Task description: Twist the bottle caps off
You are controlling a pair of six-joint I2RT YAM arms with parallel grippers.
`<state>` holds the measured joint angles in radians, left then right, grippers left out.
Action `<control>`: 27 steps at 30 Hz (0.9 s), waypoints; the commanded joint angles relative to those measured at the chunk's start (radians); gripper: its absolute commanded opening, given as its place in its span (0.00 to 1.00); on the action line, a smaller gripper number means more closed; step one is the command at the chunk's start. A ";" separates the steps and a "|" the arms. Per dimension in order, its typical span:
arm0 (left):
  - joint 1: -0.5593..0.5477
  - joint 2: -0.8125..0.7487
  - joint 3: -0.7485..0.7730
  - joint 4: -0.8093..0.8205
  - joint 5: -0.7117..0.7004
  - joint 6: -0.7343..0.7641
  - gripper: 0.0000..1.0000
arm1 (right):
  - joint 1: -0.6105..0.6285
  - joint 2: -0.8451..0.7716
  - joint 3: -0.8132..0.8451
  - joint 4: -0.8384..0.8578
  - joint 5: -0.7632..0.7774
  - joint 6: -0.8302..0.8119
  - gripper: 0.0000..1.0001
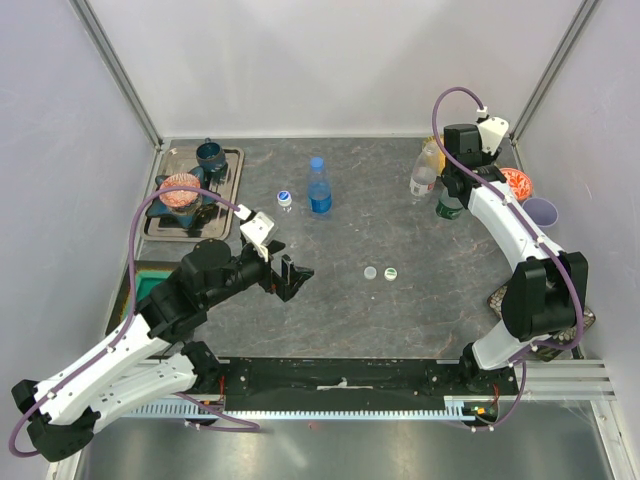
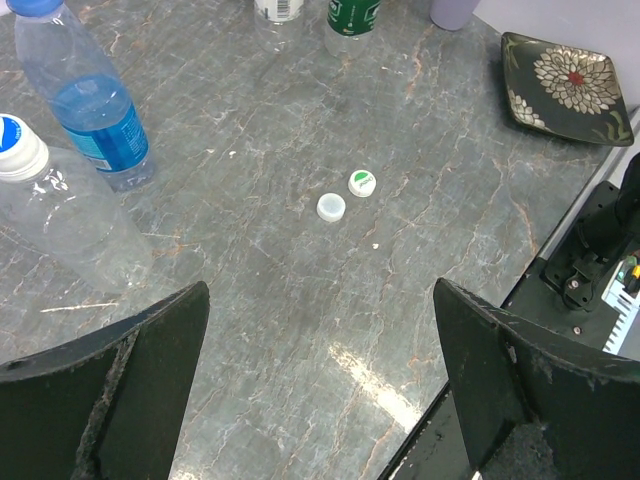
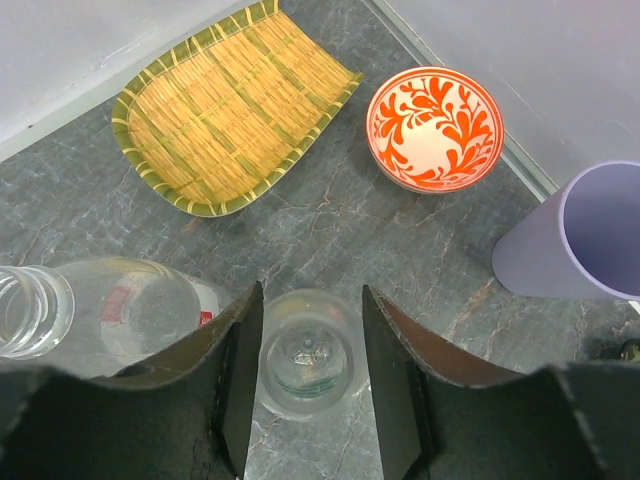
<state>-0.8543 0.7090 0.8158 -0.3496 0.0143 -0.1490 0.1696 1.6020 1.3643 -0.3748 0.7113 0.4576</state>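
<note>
Though cup [image 3: 570, 235], bowl [image 3: 434, 128] crowd — right claw [image 3: 310, 310] flanks bottle [image 3: 305, 385].

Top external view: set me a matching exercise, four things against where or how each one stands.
Things:
1. blue-labelled bottle
2. green-labelled bottle
3. green-marked loose cap
4. lilac cup

Places or states:
A. beside the orange-patterned bowl
B. uncapped, between the jaws of the right gripper
C. capped and upright
D. lying loose beside a white cap

Pairs: 1-C, 2-B, 3-D, 4-A.
</note>
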 commanded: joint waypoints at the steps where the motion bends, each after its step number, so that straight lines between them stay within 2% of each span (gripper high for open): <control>1: 0.001 0.001 0.017 0.032 0.024 0.031 0.99 | -0.002 0.003 0.029 0.014 -0.001 0.006 0.50; 9: 0.000 0.001 0.014 0.032 0.024 0.031 0.99 | -0.004 0.003 0.032 0.016 -0.006 0.006 0.53; 13: 0.000 0.001 0.014 0.032 0.024 0.031 0.99 | -0.004 -0.002 0.033 0.016 -0.010 0.006 0.59; 17: 0.000 0.001 0.016 0.032 0.021 0.031 0.99 | -0.004 -0.016 0.053 0.004 -0.025 0.015 0.71; 27: 0.000 0.010 0.026 0.032 0.021 0.031 0.99 | 0.001 -0.060 0.107 -0.030 -0.064 0.035 0.78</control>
<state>-0.8543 0.7158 0.8158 -0.3496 0.0284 -0.1486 0.1688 1.5978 1.4086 -0.3851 0.6682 0.4717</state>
